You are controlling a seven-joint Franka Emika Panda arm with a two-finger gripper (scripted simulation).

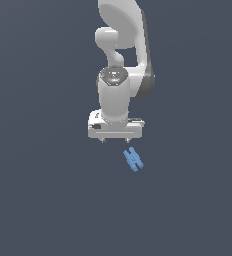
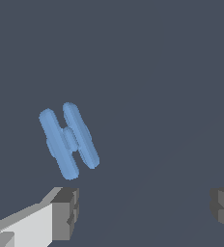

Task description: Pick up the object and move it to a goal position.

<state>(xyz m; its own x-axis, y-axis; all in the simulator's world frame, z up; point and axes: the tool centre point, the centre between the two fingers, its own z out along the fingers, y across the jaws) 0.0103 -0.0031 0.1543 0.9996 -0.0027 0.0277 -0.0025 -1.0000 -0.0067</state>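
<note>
The object (image 1: 133,160) is a tiny light-blue piece with an H-like outline. It lies on the dark grey floor, just below and toward the exterior view's right of my white gripper (image 1: 115,141). In the wrist view the object (image 2: 68,140) shows as two long bars joined by a short middle bar. It lies apart from the fingers, ahead of one grey fingertip (image 2: 65,213), outside the gap. My gripper (image 2: 145,210) is open and empty, its jaws wide apart.
The white arm (image 1: 123,45) rises behind the gripper toward the top of the exterior view. A plain dark grey floor (image 1: 43,200) surrounds everything. No goal marker shows.
</note>
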